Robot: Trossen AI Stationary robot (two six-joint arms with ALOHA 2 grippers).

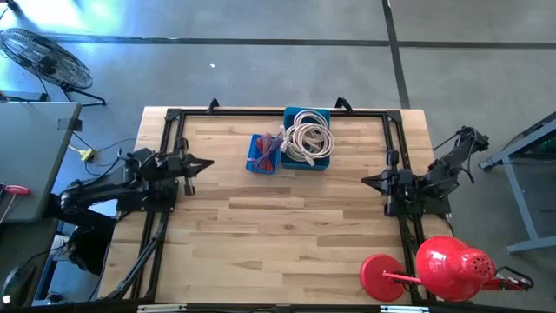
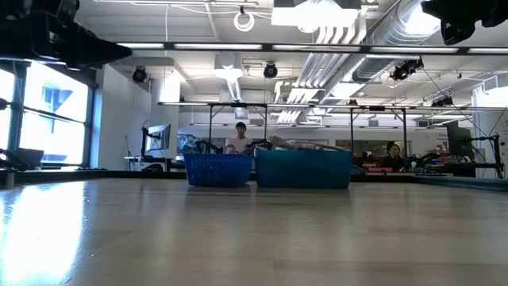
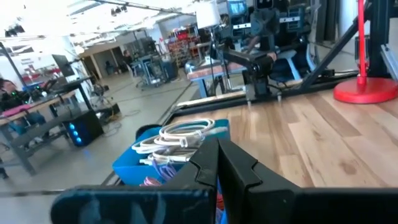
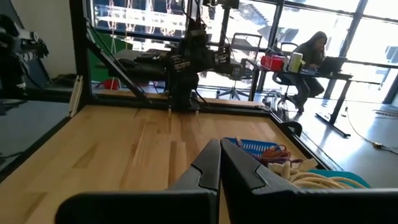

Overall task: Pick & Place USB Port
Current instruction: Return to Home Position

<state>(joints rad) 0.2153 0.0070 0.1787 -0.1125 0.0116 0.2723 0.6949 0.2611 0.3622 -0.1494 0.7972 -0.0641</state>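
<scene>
Two bins stand at the table's far edge. The larger teal bin (image 1: 307, 139) holds coiled white cables (image 1: 308, 135), also seen as white cables (image 3: 177, 137). The smaller blue basket (image 1: 264, 154) holds red and purple cables. My left gripper (image 1: 207, 164) waits shut at the table's left side, pointing right toward the bins. My right gripper (image 1: 366, 180) waits shut at the right side, pointing left. Neither touches anything. In the low view the blue basket (image 2: 218, 169) and the teal bin (image 2: 303, 168) rest on their bases, side by side.
A red stand with a round base (image 1: 382, 276) and a red lamp head (image 1: 454, 268) sits at the table's near right corner. A black frame (image 1: 261, 113) runs along the table's edges. Bare wood (image 1: 287, 226) lies between the arms and toward the near edge.
</scene>
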